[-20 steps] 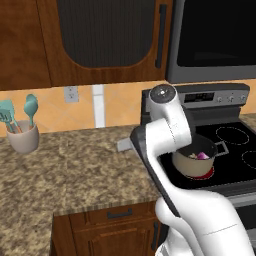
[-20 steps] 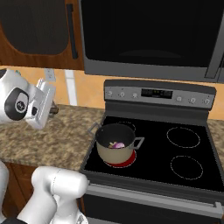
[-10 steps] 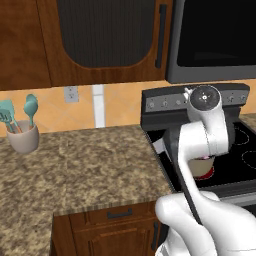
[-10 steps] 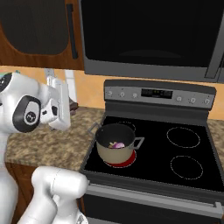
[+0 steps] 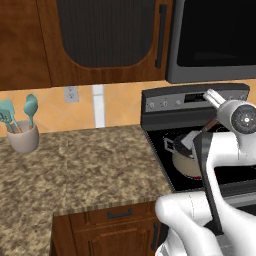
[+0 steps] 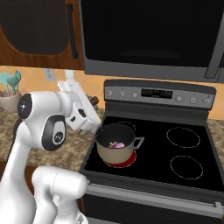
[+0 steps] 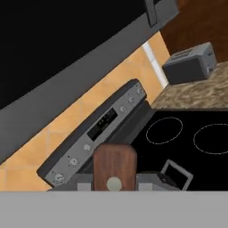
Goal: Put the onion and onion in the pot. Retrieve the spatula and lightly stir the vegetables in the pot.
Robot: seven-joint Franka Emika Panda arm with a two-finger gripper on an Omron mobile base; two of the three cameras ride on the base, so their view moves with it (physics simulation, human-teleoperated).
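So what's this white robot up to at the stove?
It's cooking. The beige pot sits on the red-glowing front left burner of the stove with a purple onion in it. The hand is shut on the brown wooden handle of the spatula and hangs beside the pot, not yet in it, so stirring hasn't begun.

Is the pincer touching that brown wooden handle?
Touching. In the hand view the brown wooden handle stands clamped at the pincer, its end facing the camera.

One pot (image 6: pixel 114 148) is sitting on the stove, one purple onion (image 6: pixel 117 145) showing inside; three teal utensils (image 5: pixel 17 114) are standing in one cup (image 5: pixel 23 138); one toaster (image 7: pixel 189 64).
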